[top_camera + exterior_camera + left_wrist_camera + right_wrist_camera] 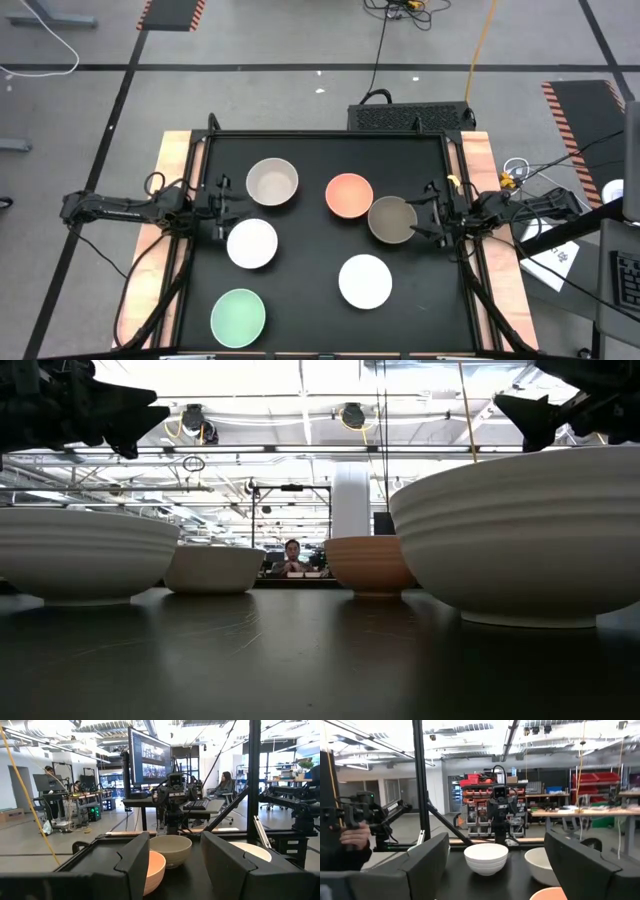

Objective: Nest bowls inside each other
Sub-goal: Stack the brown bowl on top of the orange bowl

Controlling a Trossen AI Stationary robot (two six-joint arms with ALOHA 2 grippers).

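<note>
My right end effector (428,224) stands spread beside the olive-brown bowl (392,219), right of centre on the tabletop (310,290), gripping nothing. My left end effector (222,208), half-spread and empty, waits near the white bowl (252,243).

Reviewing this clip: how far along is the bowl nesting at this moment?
Nothing is nested yet: all six bowls sit separately on the table. The olive-brown bowl touches the salmon-orange bowl but is not inside it. The right end effector stands open beside the olive-brown bowl, holding nothing; the left end effector holds nothing by a white bowl. All stacking remains.
</note>
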